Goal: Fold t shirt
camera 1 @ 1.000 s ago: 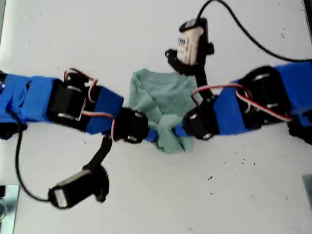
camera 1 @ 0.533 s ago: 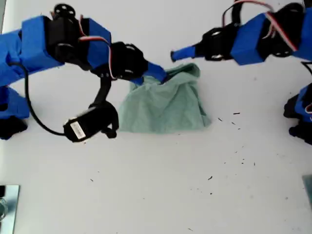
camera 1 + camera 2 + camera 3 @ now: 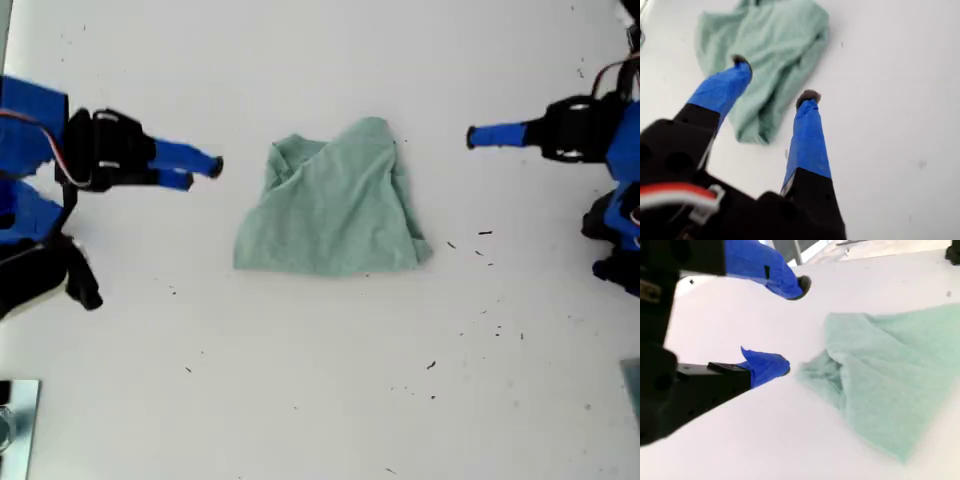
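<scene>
Exterior view, t shirt [image 3: 330, 205] (folded) between, apart from both grippers' fingers [image 3: 195, 162].

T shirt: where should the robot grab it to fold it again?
Probably grab the t shirt at its flat lower corners, near the exterior view's left and right ends of the straight bottom edge. Those corners lie thin and free on the table, so each open end effector could come in from its own side. The top looks bunched and harder to pinch cleanly.
</scene>
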You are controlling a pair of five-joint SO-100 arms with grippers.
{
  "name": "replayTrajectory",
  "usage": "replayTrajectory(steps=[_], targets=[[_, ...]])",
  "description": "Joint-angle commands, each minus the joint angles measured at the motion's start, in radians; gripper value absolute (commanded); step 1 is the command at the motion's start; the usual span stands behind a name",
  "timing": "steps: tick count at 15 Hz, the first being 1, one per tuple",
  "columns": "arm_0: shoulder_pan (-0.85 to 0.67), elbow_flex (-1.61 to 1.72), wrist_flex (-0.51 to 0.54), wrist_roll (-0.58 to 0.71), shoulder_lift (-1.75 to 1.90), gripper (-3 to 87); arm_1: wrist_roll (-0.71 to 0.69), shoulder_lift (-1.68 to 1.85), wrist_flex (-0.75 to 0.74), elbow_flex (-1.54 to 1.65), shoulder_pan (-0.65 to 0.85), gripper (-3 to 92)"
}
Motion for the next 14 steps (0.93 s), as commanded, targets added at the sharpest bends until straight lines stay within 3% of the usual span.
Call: replayTrajectory(steps=[1, 2, 3, 4, 5, 6, 7, 8, 14], targets=[[0.127, 0.373, -0.204, -0.115, 0.279, 16.7, 0.14, 0.221, 0.124, 0.236, -0.064, 15.7], [0.149, 0.541, -0.204, -0.175, 0.499, 15.6, 0.193, 0.221, 0.103, 0.31, -0.124, 14.9], [0.152, 0.678, -0.152, -0.172, 0.761, 15.8, 0.307, 0.221, 0.084, 0.391, -0.11, 14.7], [0.135, 0.793, -0.055, -0.166, 0.965, 16.0, 0.319, 0.215, 0.044, 0.479, -0.086, 14.6], [0.114, 0.793, 0.041, -0.169, 0.905, 16.7, 0.133, 0.218, 0.044, 0.477, -0.077, 15.0], [0.089, 0.782, 0.094, 0.048, 0.92, 18.2, 0.014, 0.218, 0.046, 0.477, -0.072, 14.6], [0.084, 0.782, 0.098, 0.141, 0.962, 18.1, -0.095, 0.218, 0.046, 0.477, -0.069, 14.6], [0.08, 0.793, 0.095, 0.147, 0.96, 17.0, -0.12, 0.218, 0.046, 0.477, -0.071, 14.4], [0.077, 0.79, 0.095, 0.149, 0.96, 16.7, -0.12, 0.218, 0.046, 0.477, -0.071, 14.4]])
